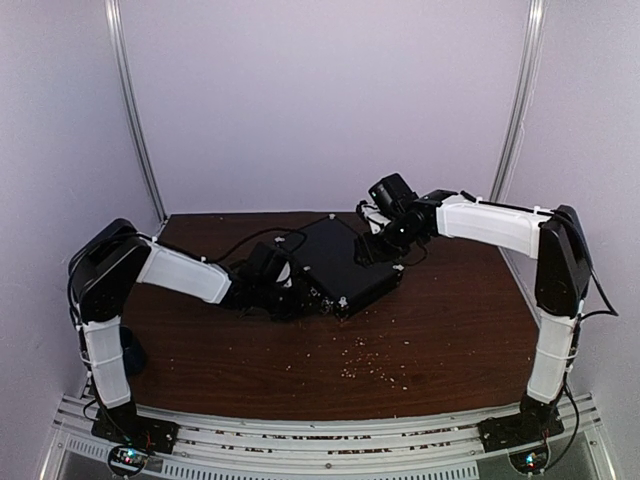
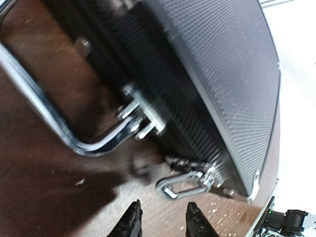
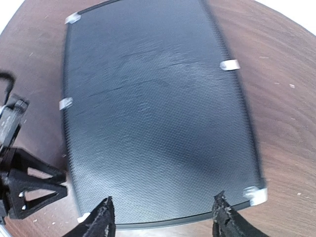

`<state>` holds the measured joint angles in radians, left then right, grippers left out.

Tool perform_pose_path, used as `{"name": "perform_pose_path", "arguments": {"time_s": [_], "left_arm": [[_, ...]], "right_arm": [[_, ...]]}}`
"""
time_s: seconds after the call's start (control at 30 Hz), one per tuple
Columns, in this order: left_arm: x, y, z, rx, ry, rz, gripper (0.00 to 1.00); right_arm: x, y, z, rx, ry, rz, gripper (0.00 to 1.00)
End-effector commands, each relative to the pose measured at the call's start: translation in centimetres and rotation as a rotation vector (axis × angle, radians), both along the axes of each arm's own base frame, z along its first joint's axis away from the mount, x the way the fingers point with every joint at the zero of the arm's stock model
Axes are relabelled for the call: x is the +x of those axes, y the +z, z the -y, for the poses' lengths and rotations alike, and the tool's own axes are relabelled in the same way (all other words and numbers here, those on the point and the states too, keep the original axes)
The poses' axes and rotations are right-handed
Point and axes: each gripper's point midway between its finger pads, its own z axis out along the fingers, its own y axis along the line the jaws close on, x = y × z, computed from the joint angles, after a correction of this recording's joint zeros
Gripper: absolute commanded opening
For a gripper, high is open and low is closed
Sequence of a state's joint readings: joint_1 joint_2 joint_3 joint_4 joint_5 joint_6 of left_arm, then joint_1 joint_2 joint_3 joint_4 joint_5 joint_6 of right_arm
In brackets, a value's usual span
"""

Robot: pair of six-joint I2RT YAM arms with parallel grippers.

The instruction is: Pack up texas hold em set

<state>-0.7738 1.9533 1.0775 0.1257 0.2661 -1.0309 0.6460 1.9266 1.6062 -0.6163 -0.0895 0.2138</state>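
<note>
**Q:** Currently, where is the case (image 1: pixel 345 265), and what condition is it in?

**A:** It lies flat on the brown table (image 1: pixel 460 320) with its lid down. The textured black lid faces up, and silver corner caps (image 3: pixel 256 195) show at its edges. No chips, cards or dice are visible outside it.

**Q:** Where is the left gripper (image 2: pixel 160 215) relative to the case?

**A:** It is low at the case's front wall, the side with the chrome handle (image 2: pixel 44 106). A silver latch (image 2: pixel 185 182) sits on that wall just beyond the fingertips (image 2: pixel 132 217). Whether the latch is fastened cannot be told.

**Q:** What is the left pincer's state?

**A:** The fingers stand slightly apart, with nothing between them. They do not touch the latch.

**Q:** Where is the right gripper (image 3: pixel 163 200) relative to the case?

**A:** It hangs above the lid at the case's near short end, adjoining the handle wall, pointing down at the lid.

**Q:** What is the right pincer's state?

**A:** It is spread wide and holds nothing. Both fingertips sit over the lid just inside one short edge. Contact with the lid cannot be confirmed.

**Q:** Is there anything else near the case?

**A:** Pale crumbs (image 1: pixel 365 365) lie scattered on the table on the handle side of the case.
</note>
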Motion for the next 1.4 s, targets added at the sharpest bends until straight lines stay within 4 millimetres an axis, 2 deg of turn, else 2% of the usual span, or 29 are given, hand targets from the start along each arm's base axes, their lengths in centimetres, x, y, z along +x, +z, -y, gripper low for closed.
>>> {"name": "perform_pose_path", "arguments": {"time_s": [0.0,0.07,0.2,0.4,0.57,0.7,0.93,1.2,1.37], "left_arm": [[0.9,0.6,1.3,-0.047,-0.003,0.025,0.32],[1.0,0.4,1.4,-0.048,0.002,0.02,0.32],[1.2,0.0,1.7,-0.071,0.015,0.007,0.28],[1.4,-0.5,2.0,-0.089,0.028,-0.007,0.22],[1.4,-1.0,2.3,-0.096,0.029,-0.023,0.19],[1.6,-1.4,2.3,-0.09,0.039,-0.031,0.18],[2.0,-1.9,2.3,-0.084,0.067,-0.043,0.16],[2.1,-3.2,2.3,-0.057,0.079,-0.065,0.12],[2.1,-4.0,2.3,-0.04,0.088,-0.071,0.1]], "right_arm": [[2.1,0.5,2.1,0.002,-0.055,0.0,0.68],[2.2,0.1,2.0,0.006,-0.032,-0.016,0.69],[1.2,-0.1,0.7,0.045,0.053,-0.049,0.69],[-0.7,-0.1,-1.8,0.067,0.123,-0.057,0.59],[-3.1,-1.6,-4.2,0.013,0.222,-0.069,0.55],[-4.8,-3.3,-5.2,-0.028,0.274,-0.103,0.53],[-5.9,-6.4,-4.5,-0.095,0.254,-0.189,0.5],[-7.2,-8.6,-3.6,-0.13,0.237,-0.252,0.49],[-7.6,-9.2,-3.6,-0.12,0.225,-0.275,0.49]]}}
